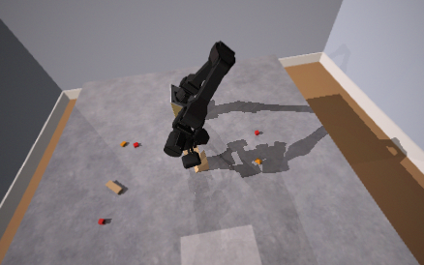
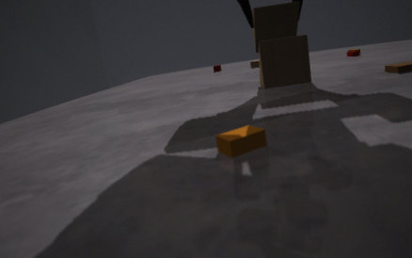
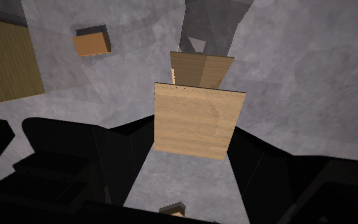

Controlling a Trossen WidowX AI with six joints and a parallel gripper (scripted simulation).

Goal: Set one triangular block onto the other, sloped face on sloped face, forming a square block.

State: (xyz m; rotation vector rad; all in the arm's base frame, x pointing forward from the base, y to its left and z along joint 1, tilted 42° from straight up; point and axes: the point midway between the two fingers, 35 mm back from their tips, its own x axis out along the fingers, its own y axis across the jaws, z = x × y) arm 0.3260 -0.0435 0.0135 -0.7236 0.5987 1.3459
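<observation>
My gripper (image 1: pixel 196 149) (image 2: pixel 275 14) (image 3: pixel 191 122) is shut on one triangular block (image 2: pixel 277 24) (image 3: pixel 198 121), gripping it by its two ends. The other triangular block (image 1: pixel 203 162) (image 2: pixel 284 61) (image 3: pixel 201 69) stands on the table, an upright face toward the exterior camera. In that view the held block is higher and a little to the left, its lower part hidden behind the standing block's top edge. In the wrist view the held block covers the near part of the standing one. Whether the blocks touch cannot be told. The gripper mostly hides the held block in the top view.
A tan board (image 1: pixel 175 109) (image 3: pixel 10 62) stands beside the arm. An orange-brown block (image 3: pixel 92 44) lies near it. A wooden bar (image 1: pixel 114 187) (image 2: pixel 406 67), orange blocks (image 1: pixel 258 161) (image 2: pixel 241 141) (image 1: pixel 123 144) and red blocks (image 1: pixel 257 132) (image 1: pixel 136 144) (image 1: pixel 102 221) lie around. A pale square (image 1: pixel 221 247) is at the front.
</observation>
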